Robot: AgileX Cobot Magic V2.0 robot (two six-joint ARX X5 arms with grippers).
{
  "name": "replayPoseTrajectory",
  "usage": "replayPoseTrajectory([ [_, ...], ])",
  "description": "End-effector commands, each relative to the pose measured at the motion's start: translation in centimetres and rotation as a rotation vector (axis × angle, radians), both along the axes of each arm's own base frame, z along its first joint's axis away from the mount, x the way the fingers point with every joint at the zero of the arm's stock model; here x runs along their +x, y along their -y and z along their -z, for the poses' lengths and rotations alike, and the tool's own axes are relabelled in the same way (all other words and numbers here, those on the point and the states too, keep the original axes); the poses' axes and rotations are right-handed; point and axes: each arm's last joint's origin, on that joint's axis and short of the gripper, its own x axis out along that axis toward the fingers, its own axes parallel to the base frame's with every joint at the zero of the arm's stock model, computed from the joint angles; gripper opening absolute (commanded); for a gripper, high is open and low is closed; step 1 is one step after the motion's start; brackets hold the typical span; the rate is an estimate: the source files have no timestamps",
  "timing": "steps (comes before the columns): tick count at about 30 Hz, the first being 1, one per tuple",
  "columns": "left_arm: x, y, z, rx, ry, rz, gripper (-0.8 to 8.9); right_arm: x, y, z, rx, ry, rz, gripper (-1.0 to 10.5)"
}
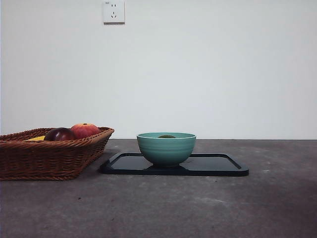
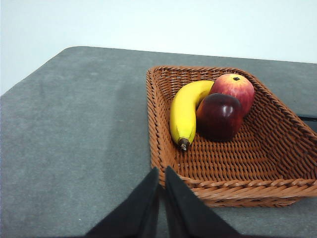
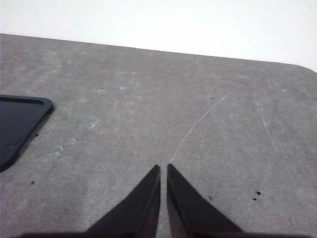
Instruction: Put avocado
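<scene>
The avocado [image 1: 167,136] lies inside the teal bowl [image 1: 166,148]; only its dull dark-green top shows above the rim in the front view. The bowl stands on a black tray [image 1: 218,166]. My left gripper [image 2: 161,171] is shut and empty, held over the table just outside the wicker basket [image 2: 163,148]. My right gripper [image 3: 163,167] is shut and empty over bare table, with the tray's corner [image 3: 20,119] off to one side. Neither gripper shows in the front view.
The wicker basket [image 1: 49,158] stands left of the tray and holds a banana [image 2: 185,111], a dark maroon fruit [image 2: 219,116] and a red-orange apple [image 2: 234,87]. A wall socket [image 1: 113,11] is on the white wall behind.
</scene>
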Motion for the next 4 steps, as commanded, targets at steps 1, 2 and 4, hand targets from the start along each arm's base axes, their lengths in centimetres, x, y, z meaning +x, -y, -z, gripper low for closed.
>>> replayPoseTrajectory([
  [1, 0.09, 0.01, 0.78, 0.009, -0.026, 0.001, 0.19, 0.02, 0.01, 0.11, -0.001, 0.003, 0.004, 0.2],
  [2, 0.09, 0.01, 0.78, 0.009, -0.026, 0.001, 0.19, 0.02, 0.01, 0.11, -0.001, 0.003, 0.004, 0.2],
  [4, 0.09, 0.01, 0.78, 0.009, -0.026, 0.001, 0.19, 0.02, 0.01, 0.11, -0.001, 0.003, 0.004, 0.2],
])
